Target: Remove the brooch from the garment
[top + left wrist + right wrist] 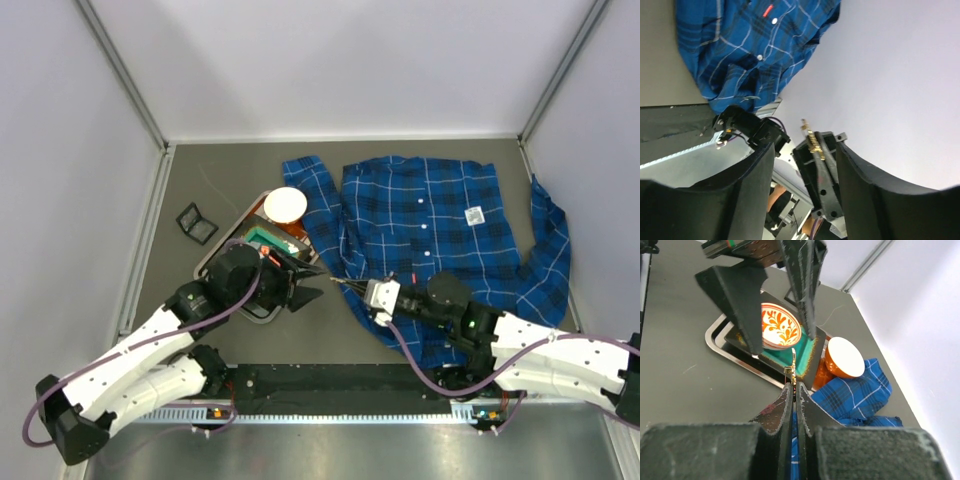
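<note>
We find the brooch (791, 373) pinched at the very tips of the right gripper (794, 390), whose fingers are pressed together on it. It sits just off the left edge of the shirt (430, 220), and we cannot tell whether the pin is fully free of the cloth. The left gripper (308, 282) is spread wide, its fingers either side of the brooch and touching nothing, above the tray (715, 337) and its patterned bowl (777, 330). We judge the brooch to be light, hard and slick, with a thin stem that could bend or twist out of a fingertip pinch, so little force is needed but the alignment must be careful. The shirt is soft and would lift with any tug. We would grip across the flat gold head, not the stem, and keep the pads square so it cannot pivot or flick away.
</note>
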Action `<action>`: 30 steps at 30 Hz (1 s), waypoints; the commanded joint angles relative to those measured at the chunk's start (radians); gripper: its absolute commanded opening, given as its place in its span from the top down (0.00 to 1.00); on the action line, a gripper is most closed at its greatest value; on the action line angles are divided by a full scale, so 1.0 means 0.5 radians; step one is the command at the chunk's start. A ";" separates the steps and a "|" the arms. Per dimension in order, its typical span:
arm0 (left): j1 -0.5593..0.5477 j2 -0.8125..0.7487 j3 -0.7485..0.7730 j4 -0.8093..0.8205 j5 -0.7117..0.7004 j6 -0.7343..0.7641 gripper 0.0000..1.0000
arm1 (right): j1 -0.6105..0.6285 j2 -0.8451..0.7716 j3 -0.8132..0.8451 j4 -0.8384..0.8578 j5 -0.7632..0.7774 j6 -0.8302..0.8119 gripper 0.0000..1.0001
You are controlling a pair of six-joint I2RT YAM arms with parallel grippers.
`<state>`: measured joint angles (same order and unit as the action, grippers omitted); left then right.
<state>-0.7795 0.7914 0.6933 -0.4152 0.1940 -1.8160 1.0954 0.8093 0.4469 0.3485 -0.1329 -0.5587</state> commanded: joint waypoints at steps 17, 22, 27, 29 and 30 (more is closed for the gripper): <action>0.004 0.074 0.071 0.054 0.057 -0.086 0.67 | 0.116 0.081 0.112 0.015 0.033 -0.122 1.00; 0.001 0.068 0.055 0.051 0.066 -0.117 0.69 | 0.156 0.118 0.125 0.009 0.082 -0.156 1.00; 0.001 0.068 0.061 -0.001 0.069 -0.135 0.71 | 0.187 0.139 0.131 0.021 0.122 -0.186 1.00; 0.001 0.071 0.061 -0.004 0.072 -0.132 0.73 | 0.196 0.142 0.137 0.024 0.134 -0.199 1.00; 0.001 0.071 0.061 -0.013 0.072 -0.135 0.76 | 0.196 0.142 0.137 0.021 0.140 -0.202 1.00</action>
<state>-0.7795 0.8352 0.6941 -0.4137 0.2237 -1.8656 1.1721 0.8757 0.4599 0.3202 -0.0753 -0.6361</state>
